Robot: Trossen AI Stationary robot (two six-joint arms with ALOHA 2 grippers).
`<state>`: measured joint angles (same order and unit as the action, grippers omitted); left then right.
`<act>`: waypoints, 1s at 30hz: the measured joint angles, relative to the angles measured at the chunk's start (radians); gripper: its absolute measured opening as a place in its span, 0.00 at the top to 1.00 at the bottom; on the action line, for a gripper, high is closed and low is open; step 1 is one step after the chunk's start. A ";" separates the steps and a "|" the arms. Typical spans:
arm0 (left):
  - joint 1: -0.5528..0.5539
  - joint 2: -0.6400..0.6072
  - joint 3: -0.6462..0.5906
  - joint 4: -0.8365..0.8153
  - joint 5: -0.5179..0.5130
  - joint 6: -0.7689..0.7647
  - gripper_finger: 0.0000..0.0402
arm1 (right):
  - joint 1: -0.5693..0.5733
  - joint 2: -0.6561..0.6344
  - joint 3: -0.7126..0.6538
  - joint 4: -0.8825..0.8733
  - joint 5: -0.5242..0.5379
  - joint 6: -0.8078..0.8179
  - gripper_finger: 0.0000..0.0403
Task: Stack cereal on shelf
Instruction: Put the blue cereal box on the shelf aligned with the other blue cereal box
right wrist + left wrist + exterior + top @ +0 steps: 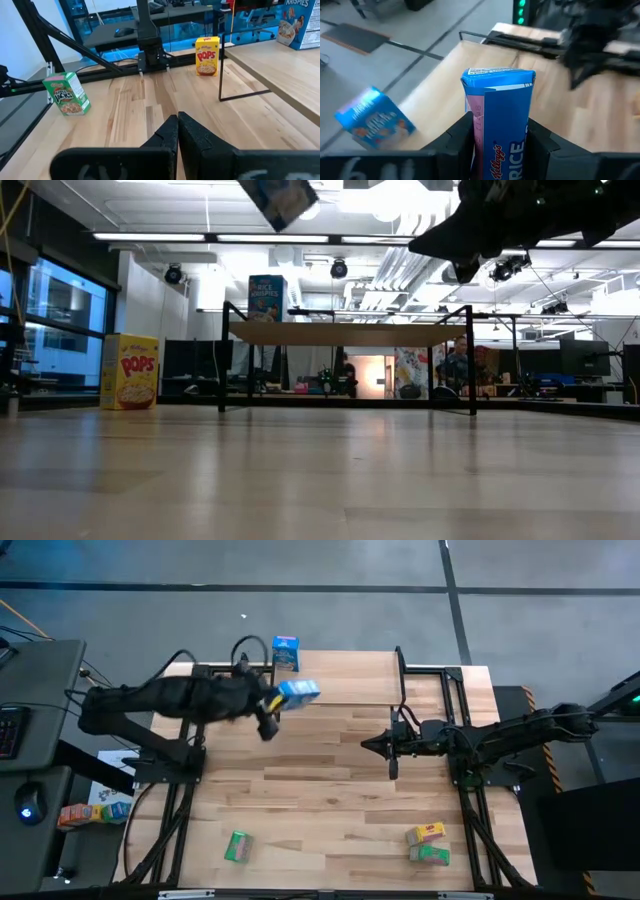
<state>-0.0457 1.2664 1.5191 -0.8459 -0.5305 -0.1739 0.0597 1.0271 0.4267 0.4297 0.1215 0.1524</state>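
Note:
My left gripper (500,137) is shut on a blue cereal box (502,115), held in the air over the shelf (340,680) at the table's far side. A second blue box (285,652) stands on the shelf's light top board near its far left corner, also seen as box (266,298). A green box (237,846) lies on the table near left. A yellow box (426,833) and a green box (430,854) lie near right. A yellow Pops box (128,371) stands on the table left of the shelf. My right gripper (368,744) is shut, hovering over mid-table. My left gripper pinches the blue box between its two fingers (457,142), one on each side of the box's lower part (485,145). The box's far end flap (497,75) points away from the gripper. The box is lifted clear (298,692), tilted, above the shelf top.
The shelf's thin black legs (221,75) stand on the tabletop, with open space under the board. My right arm (480,735) reaches in from the right edge. Bare wood (320,790) lies between the shelf and the near boxes. Off the table's left edge lie more coloured boxes (90,812).

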 joint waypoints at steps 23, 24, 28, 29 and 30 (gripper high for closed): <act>0.399 0.397 0.283 -0.377 0.208 0.232 0.72 | 0.000 0.000 0.000 -0.037 0.033 -0.024 1.00; 0.404 0.403 0.284 -0.382 0.208 0.235 0.72 | 0.000 0.000 0.000 -0.038 0.033 -0.030 1.00; 0.427 0.421 0.284 -0.389 0.209 0.256 0.72 | 0.000 0.000 0.000 -0.037 0.038 -0.048 1.00; 0.432 0.424 0.284 -0.389 0.209 0.257 0.72 | 0.000 0.000 0.000 -0.037 0.045 -0.048 1.00; 0.437 0.426 0.284 -0.389 0.212 0.257 0.72 | 0.000 0.000 0.000 -0.037 0.054 -0.048 1.00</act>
<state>0.3917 1.6923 1.8027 -1.2345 -0.3190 0.0827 0.0597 1.0275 0.4267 0.3923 0.1759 0.1040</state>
